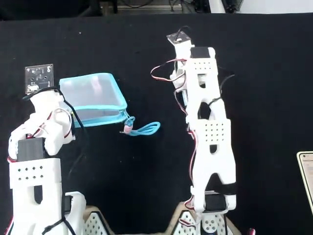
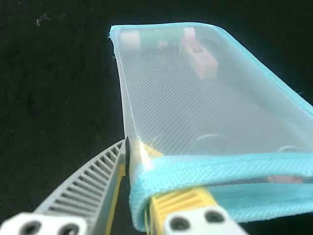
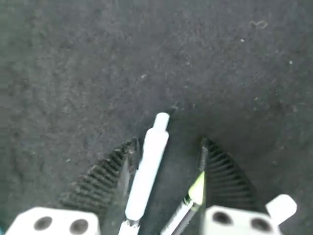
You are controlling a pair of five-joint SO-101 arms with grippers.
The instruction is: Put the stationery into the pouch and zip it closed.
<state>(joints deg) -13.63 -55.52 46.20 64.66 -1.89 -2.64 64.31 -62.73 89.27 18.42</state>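
1. The left jaws are clamped on the blue-trimmed edge of the pouch [image 2: 195,107], at one corner.
2. The right jaws stand wide over the black bench [image 3: 73,58]. A white pen [image 3: 146,166] lies between them, and a yellow-tipped pen [image 3: 193,193] is just beside one jaw.

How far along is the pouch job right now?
Done: a few small pale items already lie inside the pouch. In hand: the left gripper pinches the pouch's edge; the open right gripper straddles a white pen on the table. Left: that pen, a yellow-tipped one beside it and another white item nearby go in, then the zip.
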